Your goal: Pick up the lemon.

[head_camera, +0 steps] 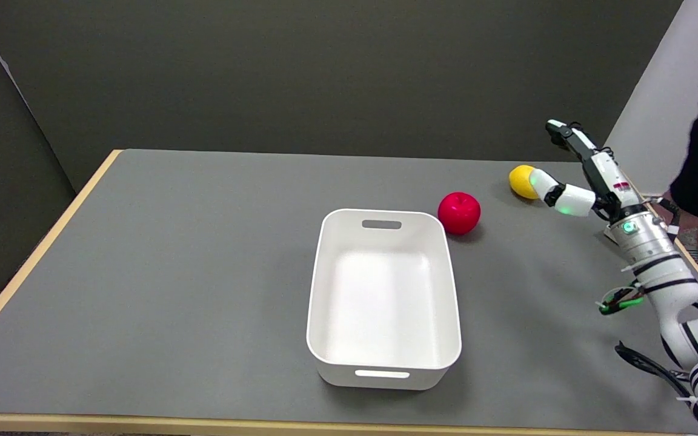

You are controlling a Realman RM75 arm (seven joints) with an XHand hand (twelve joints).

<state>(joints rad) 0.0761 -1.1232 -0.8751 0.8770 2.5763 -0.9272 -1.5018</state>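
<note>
My right hand [579,175] hangs at the far right of the surface [203,272] with my fingers [544,185] spread, the thumb reaching left to the lemon [521,181] and perhaps touching its right side, though I cannot tell for sure. The lemon lies on the surface right of the red apple [458,212], behind the white bin [383,297]; its long axis seems to run roughly left-right, its right end hidden by my thumb.
</note>
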